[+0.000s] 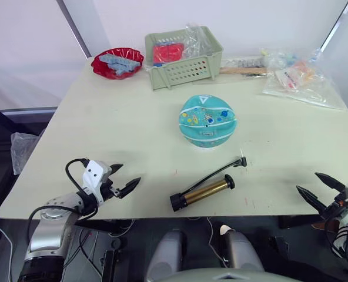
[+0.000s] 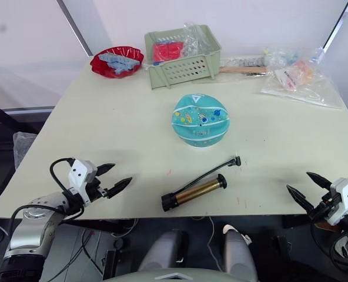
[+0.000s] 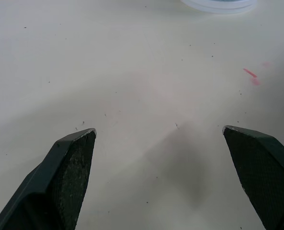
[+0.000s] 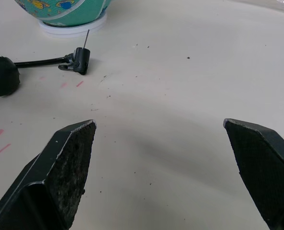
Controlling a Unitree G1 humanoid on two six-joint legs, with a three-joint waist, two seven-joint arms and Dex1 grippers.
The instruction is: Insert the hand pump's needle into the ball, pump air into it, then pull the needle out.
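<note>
1. The teal basketball-style ball with cartoon prints and a white triangle logo (image 1: 207,121) sits around the middle of the pale cream desk (image 1: 103,117), resting on a small white ring (image 4: 72,28).
2. The slim brass-gold hand pump with black caps (image 1: 201,192) lies flat near the front edge of the desk, between the ball and that edge. Its thin black hose (image 1: 212,175) arcs from the wide-capped end toward the ball.
3. The thin metal needle on its little black fitting (image 4: 83,51) lies on the desk just beside the ball's ring, pointing past the ball's right side, not in it. Can't tell if the tip touches the ring.
4. Left hand (image 1: 124,179) hovers over the front-left corner of the desk, black fingers (image 3: 67,167) spread apart, holding nothing.
5. Right hand (image 1: 318,188) is out by the front-right corner, fingers (image 4: 60,163) wide apart too, nothing in them, well away from the pump.
6. Along the back edge: a red crinkly bowl with light-blue pieces (image 1: 117,62) at the back-left, a pale green plastic basket with red stuff and clear wrap in it (image 1: 183,57) next to it, and clear plastic bags with colourful bits (image 1: 297,79) toward the back-right corner.
7. A few small red marks (image 3: 250,74) on the desk surface near the front edge.
</note>
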